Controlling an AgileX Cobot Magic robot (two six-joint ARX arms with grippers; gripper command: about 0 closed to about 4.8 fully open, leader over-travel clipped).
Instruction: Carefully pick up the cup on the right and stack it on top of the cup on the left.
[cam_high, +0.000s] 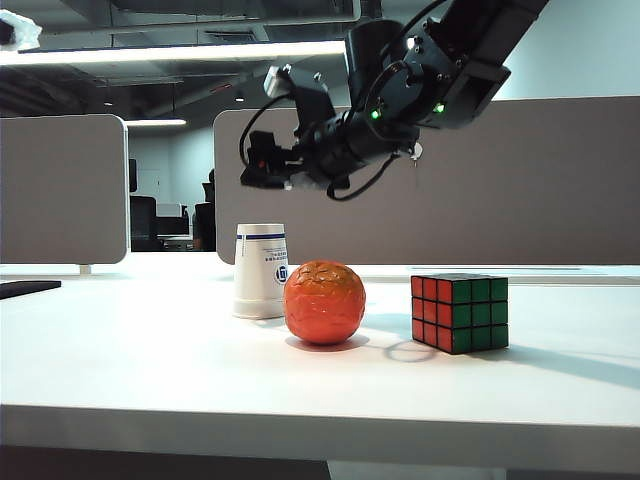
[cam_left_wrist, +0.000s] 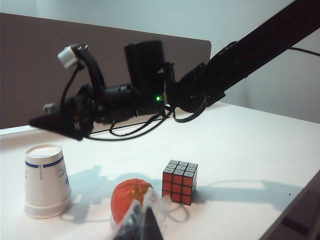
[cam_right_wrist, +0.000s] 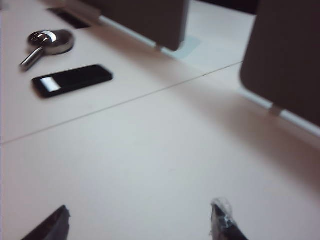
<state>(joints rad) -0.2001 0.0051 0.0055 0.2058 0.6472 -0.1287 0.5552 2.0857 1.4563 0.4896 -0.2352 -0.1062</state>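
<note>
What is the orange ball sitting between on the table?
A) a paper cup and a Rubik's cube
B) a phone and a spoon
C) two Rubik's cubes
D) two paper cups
A: in the exterior view the orange ball rests on the table with the upside-down paper cup on one side and the Rubik's cube on the other.

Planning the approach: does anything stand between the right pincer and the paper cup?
Nothing visible does. The right pincer hangs open above the paper cup, only air between. The orange ball and cube sit to its side, off that line. The left pincer is held well above the table, short of the ball.
</note>
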